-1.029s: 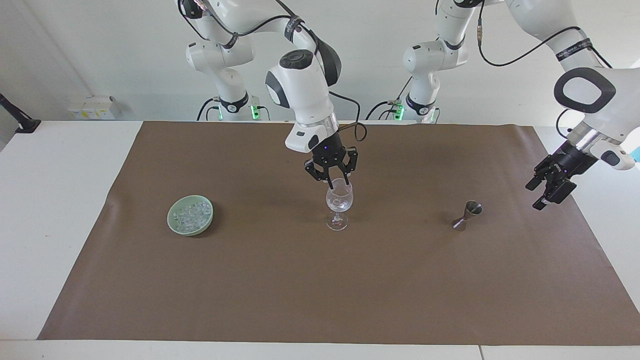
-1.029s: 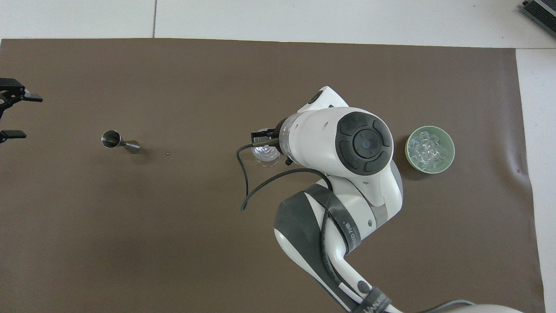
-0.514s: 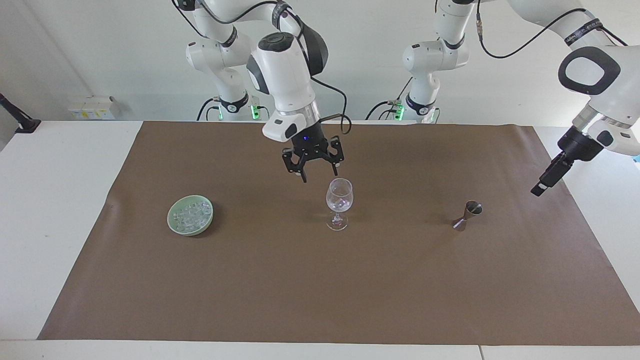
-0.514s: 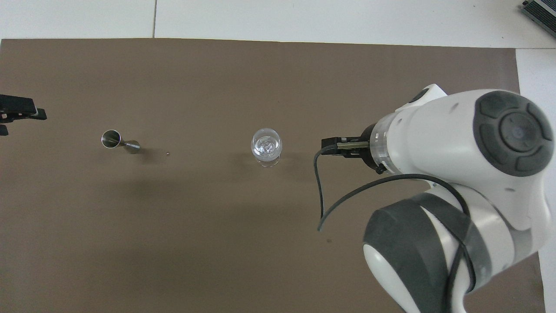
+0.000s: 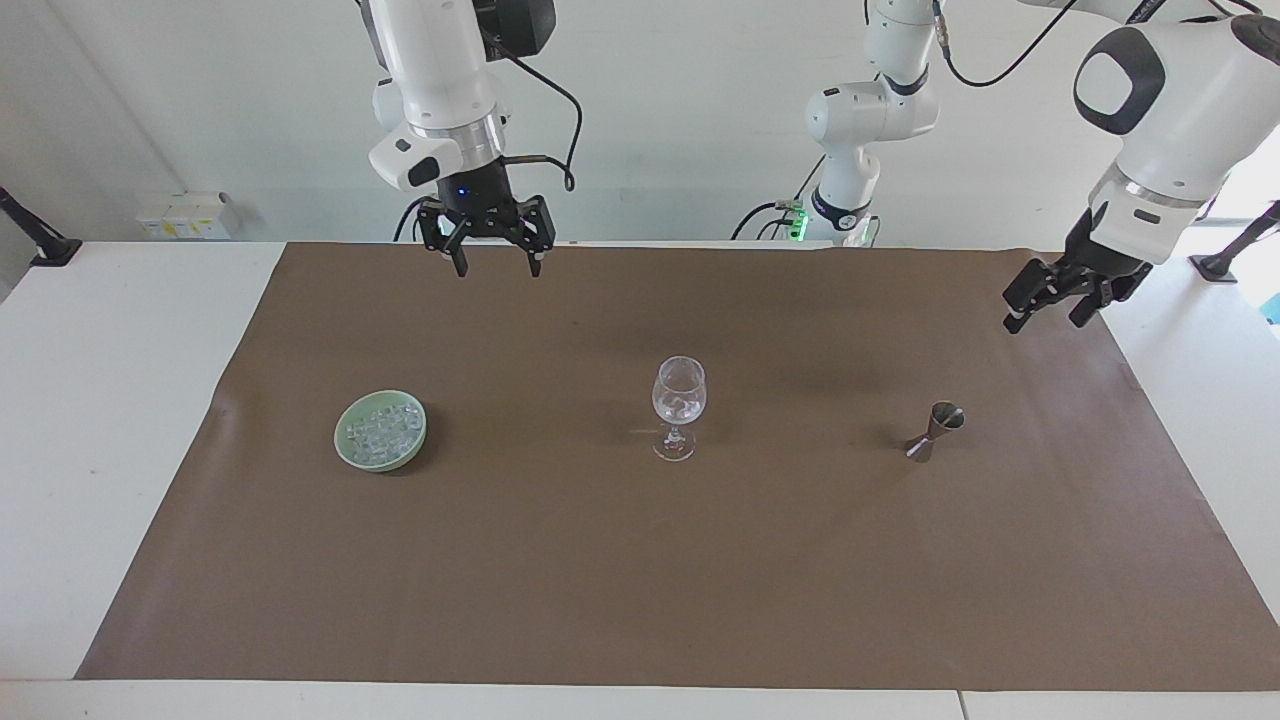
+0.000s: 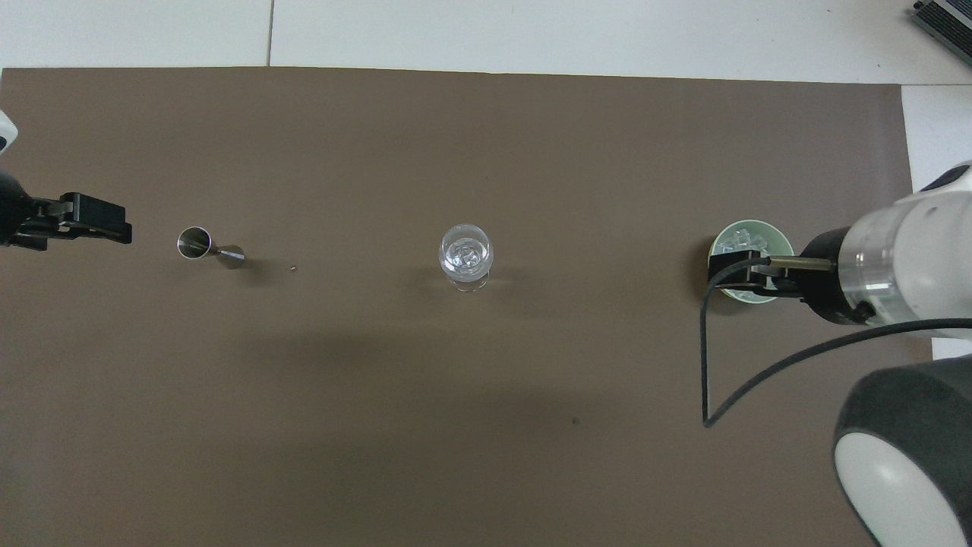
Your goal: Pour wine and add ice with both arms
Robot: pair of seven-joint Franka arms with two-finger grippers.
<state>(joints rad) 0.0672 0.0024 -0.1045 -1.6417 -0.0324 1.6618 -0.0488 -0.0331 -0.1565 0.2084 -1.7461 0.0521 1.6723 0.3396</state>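
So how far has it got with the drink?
Done: some ice already sits in the glass; whether wine is in it, I cannot tell. In hand: nothing; the right gripper, open, hangs high over the mat, and the left gripper waits open above the mat's edge. Left: more ice remains in the green bowl; the jigger stands untouched.

brown mat (image 5: 640, 580), pale green bowl (image 5: 344, 452), clear ice (image 5: 382, 430), seemingly steel jigger (image 5: 935, 430)
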